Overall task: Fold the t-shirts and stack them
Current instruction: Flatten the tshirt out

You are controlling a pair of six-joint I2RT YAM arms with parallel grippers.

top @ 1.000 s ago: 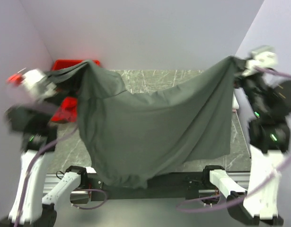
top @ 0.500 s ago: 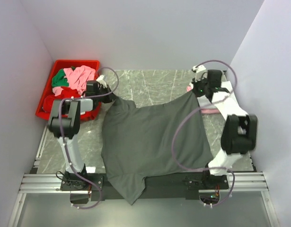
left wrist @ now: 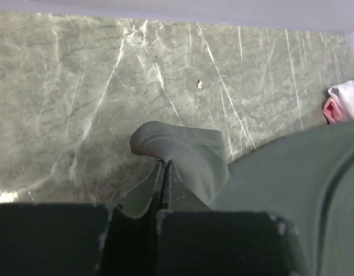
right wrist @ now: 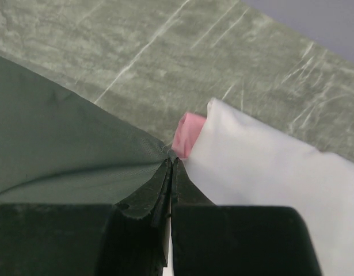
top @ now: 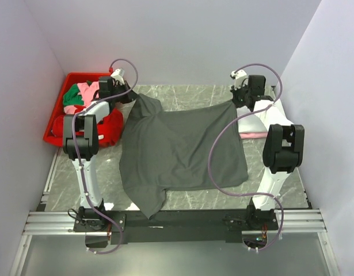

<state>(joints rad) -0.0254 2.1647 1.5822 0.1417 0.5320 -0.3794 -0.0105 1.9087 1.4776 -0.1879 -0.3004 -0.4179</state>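
Cloth of the dark grey t-shirt (top: 182, 149) lies spread on the marble table (top: 188, 95) and is stretched between the two pincers. Its lowest corner reaches the near edge of the table.

The left pincer (left wrist: 165, 172) is closed tight on the far left corner of this shirt. Its two fingers meet with only a thin layer of grey cloth between them. Just in front of the fingertips a rounded fold of the same cloth stands up from the table. The rest of the shirt runs away to the right of this pincer.

To the left of the left pincer stands the red plastic bin (top: 54, 118). It holds a crumpled pink t-shirt (top: 89, 92) and a green t-shirt (top: 72, 98). A red t-shirt (top: 110, 129) lies at the bin's near right corner, closer to the arm bases than the pincer is.

The right pincer (right wrist: 171, 167) is also closed, and it grips the far right corner of the dark grey t-shirt. The grey cloth spreads to the left of this pincer. On its right side, touching the fingers, lies a folded white t-shirt (right wrist: 263, 167). The edge of a folded pink t-shirt (right wrist: 188, 132) shows just ahead of the fingertips, partly under the white one.
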